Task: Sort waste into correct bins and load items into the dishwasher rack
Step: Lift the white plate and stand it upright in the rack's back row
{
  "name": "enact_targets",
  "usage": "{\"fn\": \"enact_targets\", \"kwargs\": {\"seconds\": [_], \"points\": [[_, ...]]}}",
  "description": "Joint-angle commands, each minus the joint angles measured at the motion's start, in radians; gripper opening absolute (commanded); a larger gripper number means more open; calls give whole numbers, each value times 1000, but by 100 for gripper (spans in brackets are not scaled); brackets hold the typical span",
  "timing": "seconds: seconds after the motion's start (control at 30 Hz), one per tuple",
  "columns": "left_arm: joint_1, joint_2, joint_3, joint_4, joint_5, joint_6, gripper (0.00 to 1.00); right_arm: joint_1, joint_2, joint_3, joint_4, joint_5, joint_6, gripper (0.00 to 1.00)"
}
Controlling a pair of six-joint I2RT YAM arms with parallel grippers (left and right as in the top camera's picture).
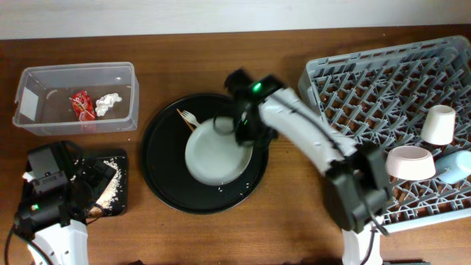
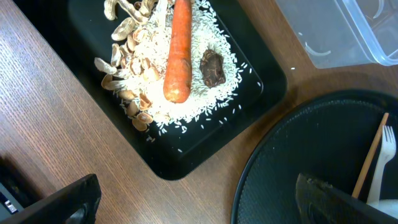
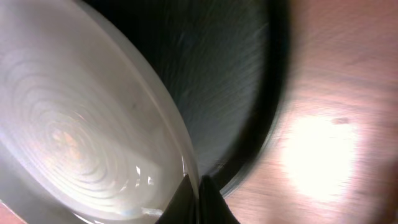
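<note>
Right gripper [image 3: 198, 185] clamped on the rim of one pale grey plate [image 1: 217, 156], both fingers pinched shut on the plate's far right edge. Plate over one round black tray [image 1: 163, 173]; lifted. One small white fork [image 2: 388, 146] on that tray just left of the right gripper, beside one thin brown stick [image 2: 368, 163].

Well to the right of that gripper, one grey dishwasher rack [image 1: 360, 96] carrying three pieces: one white cup [image 1: 439, 124], one small pale pink bowl [image 1: 410, 162] and one light blue cup [image 1: 456, 165].

Left gripper [image 2: 199, 199] spread wide and holding nothing, poised over one shallow black rectangular tray [image 2: 186, 158]. Ahead of its fingers on the rectangular tray: one heap of white rice [image 2: 149, 93], one orange carrot [image 2: 179, 50] on the rice, one dark brown lump [image 2: 212, 68] just beside the carrot, and pale beige peanut shells too jumbled to count.

Farther beyond the left gripper, one clear tub [image 1: 77, 68] holding one red wrapper [image 1: 81, 105] and one crumpled white tissue [image 1: 109, 103], side by side
</note>
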Motion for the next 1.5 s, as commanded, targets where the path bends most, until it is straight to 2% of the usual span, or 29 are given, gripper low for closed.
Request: {"fn": "enact_targets", "kwargs": {"seconds": [0.0,0.1,0.23,0.47,0.77,0.97,1.23,1.4,1.43,1.47], "points": [[5,-8,18,1,-7,-10,99,-113,-134,175,-89,89,-120,4],[5,-8,18,1,-8,-10,99,-235,-179,283,-169,270,-188,4],[5,-8,18,1,-7,-10,99,-428,-206,318,-161,311,-386,4],[5,-8,18,1,-8,-10,99,-605,-183,314,-83,484,-385,4],[5,-8,18,1,-8,-10,99,-607,-144,311,-21,735,-350,4],[5,-8,18,1,-7,-10,99,-570,-133,195,50,794,-351,4],[5,-8,18,1,-8,-10,99,-489,-131,36,158,969,-351,4],[5,-8,18,1,-7,-10,99,-448,-131,6,181,990,-351,4],[5,-8,18,1,-7,-10,99,-439,-131,6,180,985,-351,5],[5,-8,18,1,-8,-10,99,-423,-131,6,174,964,-351,15]]}}
